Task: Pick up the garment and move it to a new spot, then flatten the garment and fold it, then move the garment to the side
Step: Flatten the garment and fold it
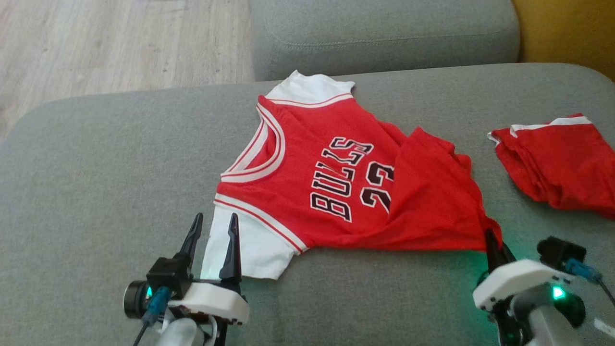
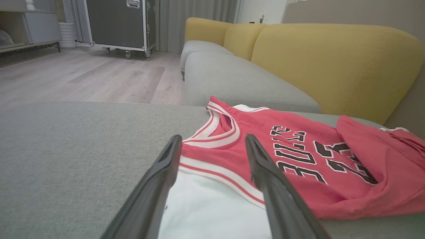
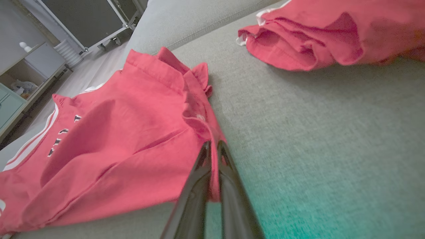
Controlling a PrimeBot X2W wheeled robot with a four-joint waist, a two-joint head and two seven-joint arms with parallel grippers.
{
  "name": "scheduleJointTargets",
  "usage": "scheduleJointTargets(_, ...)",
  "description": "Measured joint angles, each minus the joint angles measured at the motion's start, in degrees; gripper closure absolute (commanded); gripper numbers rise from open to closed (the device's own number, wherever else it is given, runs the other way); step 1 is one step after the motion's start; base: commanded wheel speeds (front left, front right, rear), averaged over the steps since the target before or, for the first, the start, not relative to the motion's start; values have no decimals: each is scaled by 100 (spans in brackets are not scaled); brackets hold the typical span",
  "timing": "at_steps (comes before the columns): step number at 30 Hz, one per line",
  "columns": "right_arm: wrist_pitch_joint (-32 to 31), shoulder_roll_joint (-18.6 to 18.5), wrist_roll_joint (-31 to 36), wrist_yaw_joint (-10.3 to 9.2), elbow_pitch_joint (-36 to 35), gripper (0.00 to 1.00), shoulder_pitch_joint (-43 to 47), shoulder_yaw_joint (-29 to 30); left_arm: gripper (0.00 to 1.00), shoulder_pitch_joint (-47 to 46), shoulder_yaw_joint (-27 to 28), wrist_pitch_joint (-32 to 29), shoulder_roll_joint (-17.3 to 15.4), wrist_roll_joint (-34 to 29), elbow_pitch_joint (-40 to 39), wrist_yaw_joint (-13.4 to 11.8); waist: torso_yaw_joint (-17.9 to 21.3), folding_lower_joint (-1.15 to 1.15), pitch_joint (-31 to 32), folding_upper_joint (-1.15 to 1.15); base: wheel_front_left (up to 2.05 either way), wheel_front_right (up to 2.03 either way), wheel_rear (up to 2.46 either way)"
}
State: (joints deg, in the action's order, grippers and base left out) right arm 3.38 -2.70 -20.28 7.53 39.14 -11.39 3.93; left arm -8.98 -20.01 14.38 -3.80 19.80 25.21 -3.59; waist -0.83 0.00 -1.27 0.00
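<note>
The garment (image 1: 331,182) is a red jersey with white sleeves and black lettering, spread on the grey sofa seat (image 1: 96,182), its bottom hem rumpled. My right gripper (image 1: 492,240) is shut on the hem corner (image 3: 209,132) of the garment (image 3: 116,146), a fold of red cloth pinched between its fingers (image 3: 229,186). My left gripper (image 1: 214,230) stands open at the near white sleeve (image 1: 245,250); in the left wrist view that sleeve (image 2: 209,205) of the garment (image 2: 298,159) lies between the fingers (image 2: 269,179), and whether they touch it I cannot tell.
A second red piece of clothing (image 1: 557,163) with white trim lies bunched at the right on the seat (image 3: 315,109). Yellow back cushions (image 2: 332,59) rise behind it. Wooden floor (image 1: 110,43) lies beyond the seat's far left edge, with a wheeled black case (image 2: 119,23) farther off.
</note>
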Motion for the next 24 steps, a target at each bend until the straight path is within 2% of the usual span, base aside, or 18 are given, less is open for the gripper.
scheduleJointTargets(1, -51, 2, 2, 0, -58, 13, 88, 33, 0, 1, 0, 0, 1, 0, 0, 0, 20, 0, 16, 0, 0, 0, 0)
scheduleJointTargets(2, -64, 8, 14, 0, -125, 0, 168, 75, 0, 1, 0, 0, 1, 0, 1, 0, 36, 0, 27, 0, 0, 0, 0)
scheduleJointTargets(6, -67, 11, 259, 0, -455, 0, 347, 255, 0, 2, 2, 0, 5, 0, 22, 0, 84, 0, 58, 0, 0, 0, 0)
scheduleJointTargets(9, 199, 12, 624, 0, -939, 0, 367, 248, 0, 4, 23, 0, 9, 0, 22, 0, 123, 0, 57, 0, 0, 0, 0)
scheduleJointTargets(15, 867, 11, 924, 0, -2025, 0, 428, -151, 0, 9, 62, 0, 13, -1, 16, 4, 159, 0, 73, 0, 0, 0, 0)
scheduleJointTargets(16, 977, 13, 1132, 0, -2246, 0, 532, -242, 0, 9, 63, 1, 15, -3, 13, 7, 150, 1, 81, 0, 0, 0, 0)
scheduleJointTargets(18, 1005, 12, 1373, 0, -2314, 0, 700, -229, 0, 9, 59, 1, 14, -4, 13, 8, 114, 0, 97, 0, 0, 0, 0)
scheduleJointTargets(24, 1034, 13, 1296, 0, -2349, 0, 1086, -143, 0, 10, 57, 1, 0, -5, -2, 8, 11, 0, 97, 0, 0, 0, 0)
